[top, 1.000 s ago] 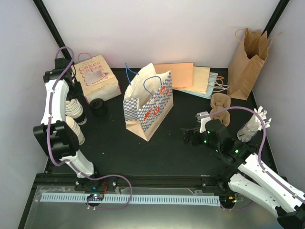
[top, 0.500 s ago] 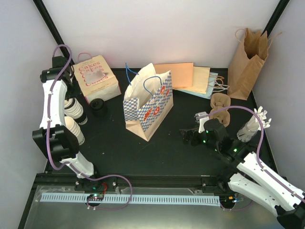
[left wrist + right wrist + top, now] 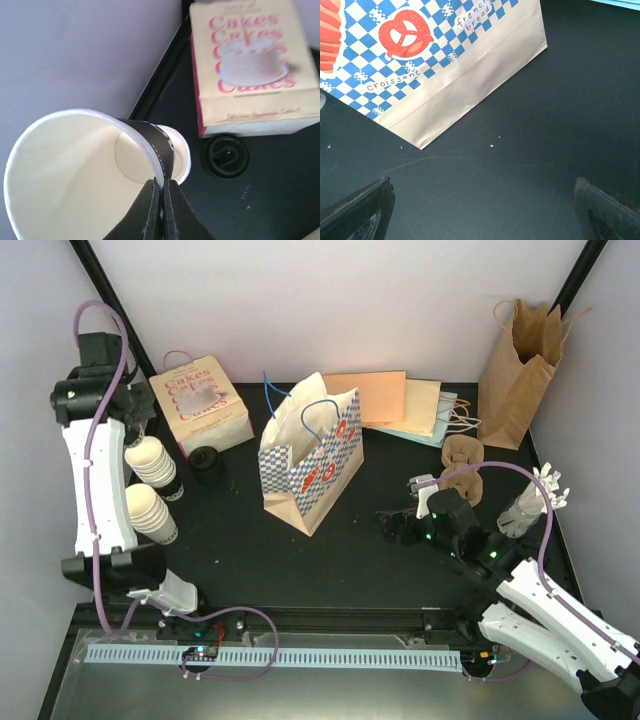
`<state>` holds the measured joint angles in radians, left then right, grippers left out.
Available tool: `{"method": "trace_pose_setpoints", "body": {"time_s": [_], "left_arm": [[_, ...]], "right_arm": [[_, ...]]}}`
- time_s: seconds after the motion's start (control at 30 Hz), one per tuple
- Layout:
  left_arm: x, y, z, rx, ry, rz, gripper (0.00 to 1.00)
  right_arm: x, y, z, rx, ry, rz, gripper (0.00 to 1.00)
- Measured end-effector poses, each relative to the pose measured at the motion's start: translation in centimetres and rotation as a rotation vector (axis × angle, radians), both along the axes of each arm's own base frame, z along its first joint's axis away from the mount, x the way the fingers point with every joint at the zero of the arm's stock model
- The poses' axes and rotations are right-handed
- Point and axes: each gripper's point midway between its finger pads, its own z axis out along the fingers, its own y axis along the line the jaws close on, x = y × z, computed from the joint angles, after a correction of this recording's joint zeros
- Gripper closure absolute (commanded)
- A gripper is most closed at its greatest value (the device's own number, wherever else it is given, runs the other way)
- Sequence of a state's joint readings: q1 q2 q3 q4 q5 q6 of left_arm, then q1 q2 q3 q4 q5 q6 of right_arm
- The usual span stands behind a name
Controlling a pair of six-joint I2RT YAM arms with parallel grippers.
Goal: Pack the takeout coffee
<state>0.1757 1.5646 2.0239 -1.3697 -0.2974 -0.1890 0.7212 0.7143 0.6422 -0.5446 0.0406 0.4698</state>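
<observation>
Cup (image 3: pixel 65 175) rim pinched in left pincer (image 3: pixel 161 192); cake box (image 3: pixel 250 65), lid (image 3: pixel 226 156) beside; right pincer (image 3: pixel 480 200) wide near bag (image 3: pixel 420 65).

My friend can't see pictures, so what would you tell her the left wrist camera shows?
The left claw is shut on the rim of a cream-white paper cup, and you look down inside it. Beyond it, on the black table, are a round black plastic lid and a cream cardboard box with pink "Cakes" lettering.
</observation>
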Motion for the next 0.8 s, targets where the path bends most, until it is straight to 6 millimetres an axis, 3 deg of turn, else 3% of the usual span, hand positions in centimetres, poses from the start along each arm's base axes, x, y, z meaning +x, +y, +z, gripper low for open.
{"method": "trace_pose_setpoints", "body": {"time_s": [0.23, 0.37, 0.6, 0.8], "left_arm": [[-4.8, -2.7, 9.3, -0.006, -0.303, -0.053, 0.98], [-7.7, -5.6, 12.5, -0.092, -0.451, -0.153, 0.99], [-10.5, -11.6, 12.0, -0.317, -0.521, -0.388, 0.98], [-12.1, -14.5, 7.9, -0.454, -0.451, -0.484, 0.98]], "right_arm": [[0.1, 0.1, -0.4, -0.013, 0.013, 0.0, 0.0], [0.1, 0.1, -0.5, -0.013, 0.014, -0.001, 0.0], [0.2, -0.2, 0.1, -0.018, 0.006, -0.013, 0.0], [0.5, -0.8, 0.8, -0.024, -0.018, -0.043, 0.0]]}}
